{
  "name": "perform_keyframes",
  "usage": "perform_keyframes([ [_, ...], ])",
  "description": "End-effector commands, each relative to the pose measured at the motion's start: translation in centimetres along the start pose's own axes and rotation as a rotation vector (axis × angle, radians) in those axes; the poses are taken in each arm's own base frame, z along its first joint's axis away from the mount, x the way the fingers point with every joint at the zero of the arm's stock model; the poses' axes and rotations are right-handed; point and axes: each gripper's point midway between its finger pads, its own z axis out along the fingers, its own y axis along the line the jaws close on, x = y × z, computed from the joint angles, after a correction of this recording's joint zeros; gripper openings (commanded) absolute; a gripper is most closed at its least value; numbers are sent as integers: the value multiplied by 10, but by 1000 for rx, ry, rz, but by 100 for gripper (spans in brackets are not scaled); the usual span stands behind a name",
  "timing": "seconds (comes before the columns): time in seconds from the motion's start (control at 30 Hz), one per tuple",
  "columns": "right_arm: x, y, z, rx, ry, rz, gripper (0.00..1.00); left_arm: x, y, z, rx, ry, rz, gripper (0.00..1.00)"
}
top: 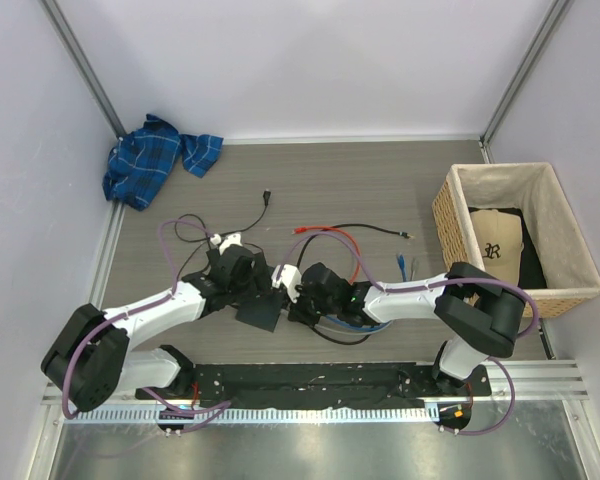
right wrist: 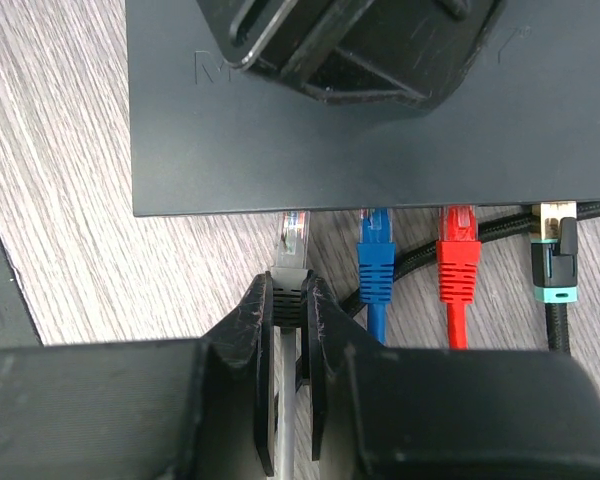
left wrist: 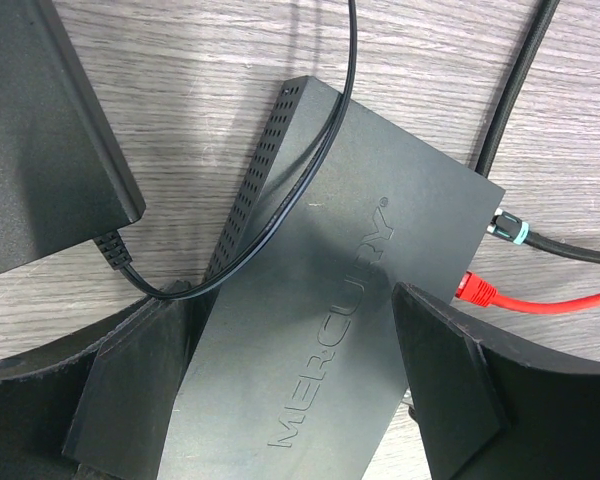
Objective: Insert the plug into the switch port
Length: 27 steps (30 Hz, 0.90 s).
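Observation:
In the right wrist view my right gripper (right wrist: 292, 300) is shut on the grey boot of the plug (right wrist: 293, 240). The plug's clear tip meets the near edge of the flat dark grey switch (right wrist: 230, 150), left of the other plugs. The switch port itself is hidden under that edge. The plug sticks out farther than the seated blue plug (right wrist: 376, 255) and red plug (right wrist: 457, 255). My left gripper (left wrist: 280, 390) straddles the switch (left wrist: 380, 210), its wide-set fingers (left wrist: 130, 390) open at the switch's two sides. From above, both grippers (top: 280, 283) (top: 300, 295) meet mid-table.
A black braided cable with a teal plug (right wrist: 553, 265) sits in the rightmost port. A black adapter brick (left wrist: 40, 130) and its thin cord (left wrist: 310, 170) lie beside and over the switch. A wicker basket (top: 445, 215) stands at the right, a blue plaid cloth (top: 155, 160) at the back left.

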Motion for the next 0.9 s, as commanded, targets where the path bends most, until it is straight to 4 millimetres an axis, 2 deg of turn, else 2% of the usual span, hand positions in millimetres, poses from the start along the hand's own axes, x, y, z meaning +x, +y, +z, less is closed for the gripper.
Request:
perform_keyframes([
  [0.0, -45, -2, 3, 0, -152, -56, 1, 30, 3, 3, 20, 128, 9, 86],
  [0.2, -59, 2, 7, -21, -203, -58, 1, 35, -7, 2, 77, 161, 18, 86],
  [0.23, -57, 2, 9, -20, -204, -55, 1, 36, -8, 2, 87, 164, 17, 86],
  [0.47, -80, -4, 10, 5, -287, -51, 1, 48, -26, 1, 174, 225, -53, 86],
  [0.73, -128, -19, -13, 111, -421, -37, 1, 61, -34, -2, 197, 257, -118, 84],
  [0.87, -150, -39, -28, 234, -483, 22, 1, 62, -36, -4, 188, 242, -157, 83],
])
